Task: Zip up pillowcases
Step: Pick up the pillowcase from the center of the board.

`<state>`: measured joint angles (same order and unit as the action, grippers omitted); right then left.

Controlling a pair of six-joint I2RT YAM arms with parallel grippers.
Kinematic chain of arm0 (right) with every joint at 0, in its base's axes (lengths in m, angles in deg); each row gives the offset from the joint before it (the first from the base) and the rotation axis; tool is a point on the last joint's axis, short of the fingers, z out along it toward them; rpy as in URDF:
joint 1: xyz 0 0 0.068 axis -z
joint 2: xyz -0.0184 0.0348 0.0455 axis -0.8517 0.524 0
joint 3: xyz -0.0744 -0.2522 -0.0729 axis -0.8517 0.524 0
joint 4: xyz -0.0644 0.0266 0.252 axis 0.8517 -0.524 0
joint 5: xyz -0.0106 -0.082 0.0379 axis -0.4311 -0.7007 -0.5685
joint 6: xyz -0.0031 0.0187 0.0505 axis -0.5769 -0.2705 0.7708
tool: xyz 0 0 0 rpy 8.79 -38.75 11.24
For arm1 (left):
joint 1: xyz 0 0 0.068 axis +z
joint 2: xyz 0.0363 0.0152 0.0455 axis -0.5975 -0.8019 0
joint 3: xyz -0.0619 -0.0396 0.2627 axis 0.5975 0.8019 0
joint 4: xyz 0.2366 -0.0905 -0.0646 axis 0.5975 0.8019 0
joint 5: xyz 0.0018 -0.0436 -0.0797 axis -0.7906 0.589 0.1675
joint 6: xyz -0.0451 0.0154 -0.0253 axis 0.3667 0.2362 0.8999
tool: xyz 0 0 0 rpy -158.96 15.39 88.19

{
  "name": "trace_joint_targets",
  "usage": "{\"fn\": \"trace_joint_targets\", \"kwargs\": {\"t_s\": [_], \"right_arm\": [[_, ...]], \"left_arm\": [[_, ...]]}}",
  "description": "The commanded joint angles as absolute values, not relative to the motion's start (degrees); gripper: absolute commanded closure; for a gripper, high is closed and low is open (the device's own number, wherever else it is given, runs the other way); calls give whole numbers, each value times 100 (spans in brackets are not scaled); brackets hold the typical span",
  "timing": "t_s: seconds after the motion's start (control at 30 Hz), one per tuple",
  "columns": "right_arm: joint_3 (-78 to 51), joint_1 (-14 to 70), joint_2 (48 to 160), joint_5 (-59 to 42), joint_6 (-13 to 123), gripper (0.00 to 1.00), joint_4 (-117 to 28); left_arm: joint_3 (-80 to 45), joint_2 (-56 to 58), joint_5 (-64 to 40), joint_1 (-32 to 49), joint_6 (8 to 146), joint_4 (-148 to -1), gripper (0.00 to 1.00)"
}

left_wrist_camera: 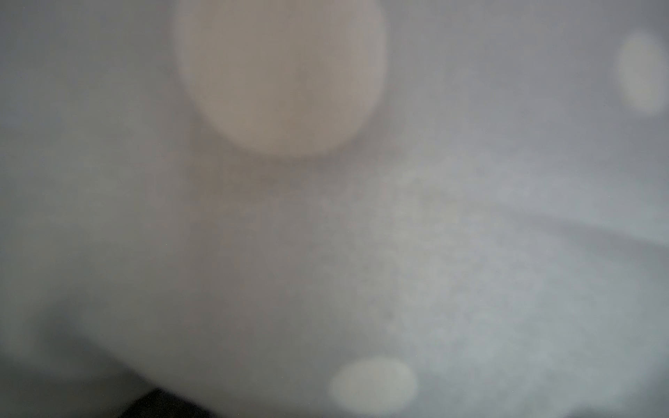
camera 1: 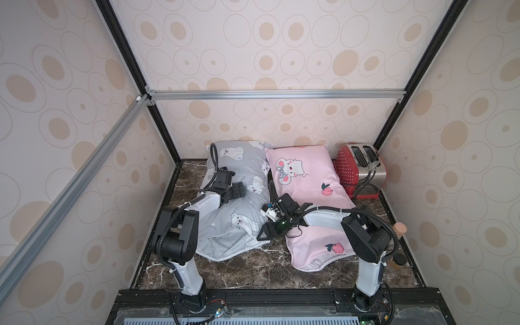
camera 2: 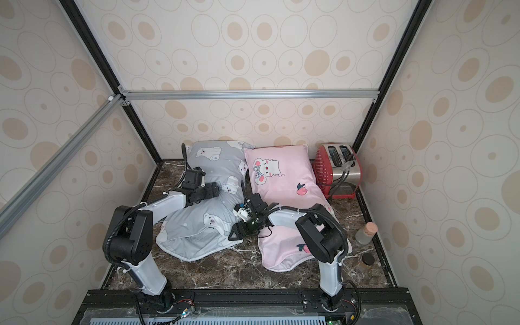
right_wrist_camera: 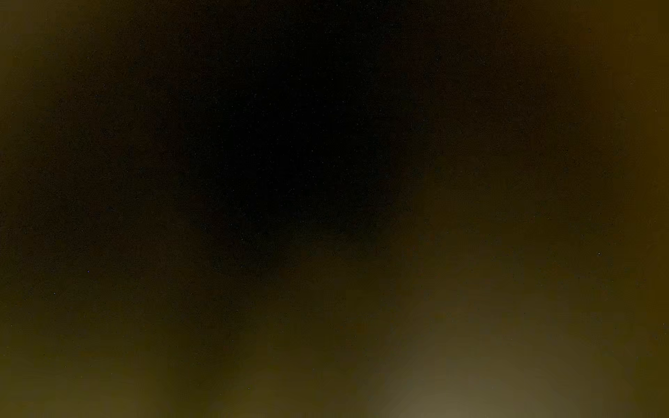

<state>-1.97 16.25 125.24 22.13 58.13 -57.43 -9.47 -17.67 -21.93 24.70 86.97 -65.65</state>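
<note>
In both top views the grey pillowcase [camera 1: 242, 168] [camera 2: 222, 168] with white polar bears lies at the left, and the pink pillowcase [camera 1: 304, 174] [camera 2: 281, 174] with a mouse and peaches lies at its right. My left gripper [camera 1: 241, 190] [camera 2: 215, 190] rests open on the middle of the grey one, pressing into it. Only blurred grey fabric [left_wrist_camera: 470, 253] fills the left wrist view. My right gripper [camera 1: 264, 233] [camera 2: 235, 232] sits low in the gap between the two, at the grey pillowcase's near right corner. Its fingers look spread. The right wrist view is dark. No zipper pull shows.
A red perforated toaster [camera 1: 360, 168] [camera 2: 336, 168] stands at the back right, close to the pink pillowcase. A cork-stoppered jar [camera 2: 365, 233] and a dark-lidded jar [camera 2: 367, 260] stand by the right wall. Dark marble tabletop [camera 1: 253, 270] lies in front of the pillowcases. Walls enclose three sides.
</note>
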Motion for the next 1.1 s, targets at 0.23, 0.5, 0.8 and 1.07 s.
{"fn": "trace_joint_targets", "kwargs": {"t_s": [0.23, 0.5, 0.8, 1.07], "right_arm": [[565, 1591, 12037, 2496, 6413, 46, -5120], [497, 1590, 12091, 2254, 6572, 77, -4866], [573, 1590, 11891, 2106, 6617, 99, -4853], [681, 1592, 11665, 2592, 6861, 100, -4720]], "left_arm": [[-1113, -2349, -2528, 2750, 8735, -6793, 6], [-949, -2201, -2483, 2746, 8760, -6835, 6], [-623, -1264, -2483, 2746, 8760, -6835, 6], [-1355, -34, -3851, 2742, 7315, -4456, 0]]}}
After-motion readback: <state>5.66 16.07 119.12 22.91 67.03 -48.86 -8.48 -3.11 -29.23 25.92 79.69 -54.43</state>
